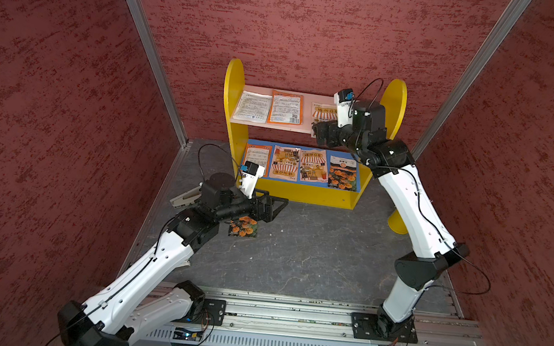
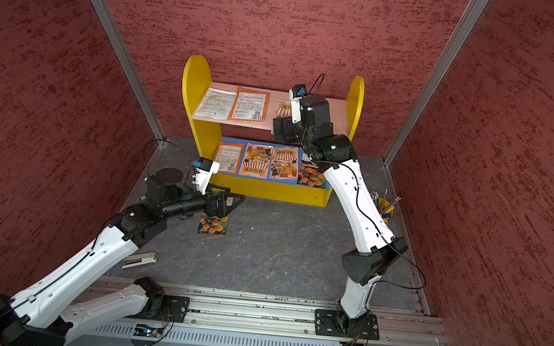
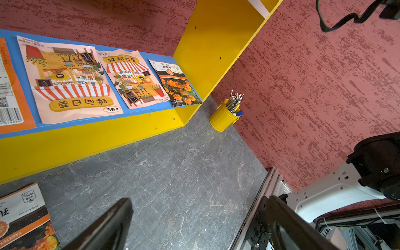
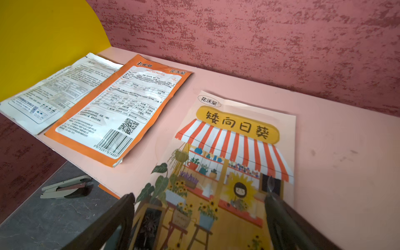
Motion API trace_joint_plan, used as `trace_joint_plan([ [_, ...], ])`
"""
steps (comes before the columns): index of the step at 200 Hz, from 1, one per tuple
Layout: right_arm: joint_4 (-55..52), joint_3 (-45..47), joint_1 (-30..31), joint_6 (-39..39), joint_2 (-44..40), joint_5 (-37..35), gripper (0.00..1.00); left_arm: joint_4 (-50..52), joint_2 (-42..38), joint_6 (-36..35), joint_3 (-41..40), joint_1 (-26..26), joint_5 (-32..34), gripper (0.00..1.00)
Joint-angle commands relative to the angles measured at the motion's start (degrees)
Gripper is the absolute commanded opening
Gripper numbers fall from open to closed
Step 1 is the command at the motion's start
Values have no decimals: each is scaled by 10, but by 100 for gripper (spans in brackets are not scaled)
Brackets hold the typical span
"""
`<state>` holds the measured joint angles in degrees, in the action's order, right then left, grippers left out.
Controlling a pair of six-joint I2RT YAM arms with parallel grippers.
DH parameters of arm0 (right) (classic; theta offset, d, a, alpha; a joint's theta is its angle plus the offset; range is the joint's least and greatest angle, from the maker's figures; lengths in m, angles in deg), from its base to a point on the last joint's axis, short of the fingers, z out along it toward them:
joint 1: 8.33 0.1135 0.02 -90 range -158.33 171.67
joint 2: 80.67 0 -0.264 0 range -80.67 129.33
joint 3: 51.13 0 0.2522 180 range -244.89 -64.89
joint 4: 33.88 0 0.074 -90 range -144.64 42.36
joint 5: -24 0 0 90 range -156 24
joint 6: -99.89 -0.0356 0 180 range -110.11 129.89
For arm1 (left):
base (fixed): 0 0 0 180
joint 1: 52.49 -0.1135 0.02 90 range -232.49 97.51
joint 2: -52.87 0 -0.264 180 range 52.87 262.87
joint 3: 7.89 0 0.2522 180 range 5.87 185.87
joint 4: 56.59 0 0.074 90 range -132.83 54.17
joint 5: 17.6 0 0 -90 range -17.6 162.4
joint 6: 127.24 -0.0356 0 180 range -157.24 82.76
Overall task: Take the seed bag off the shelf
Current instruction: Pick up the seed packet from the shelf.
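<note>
Right gripper point(image 4: 200, 199) nearest the lens, spread wide, nothing pinched, lined up on the sunflower seed bag point(image 4: 236, 140). It lies flat on the shelf point(image 1: 233, 84), pink upper board point(image 1: 321, 99), right of centre in a top view. Looks light, floppy, slick; I'd nip its near edge. The arm point(image 1: 368, 134) hides that edge from above, so contact's unclear. Left gripper point(image 1: 281, 204) spread too, empty.
</note>
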<state>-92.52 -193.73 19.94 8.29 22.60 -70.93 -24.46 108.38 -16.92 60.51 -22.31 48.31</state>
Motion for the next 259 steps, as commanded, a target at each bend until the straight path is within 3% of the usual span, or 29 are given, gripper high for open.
trace_joint_plan([
  [1,29,-22,-3,-13,-37,11,98,-18,-1,2,-4,4,-3,100],
  [77,82,125,-9,-102,-194,-34,98,-32,13,-5,1,4,-13,100],
  [139,169,362,-32,-224,-356,-4,92,-32,10,-9,-1,4,-26,100],
  [205,318,503,-65,-395,-370,92,76,-39,-12,2,-20,4,-24,100],
  [259,438,542,-90,-511,-327,161,65,-37,-17,4,-27,5,-19,100],
])
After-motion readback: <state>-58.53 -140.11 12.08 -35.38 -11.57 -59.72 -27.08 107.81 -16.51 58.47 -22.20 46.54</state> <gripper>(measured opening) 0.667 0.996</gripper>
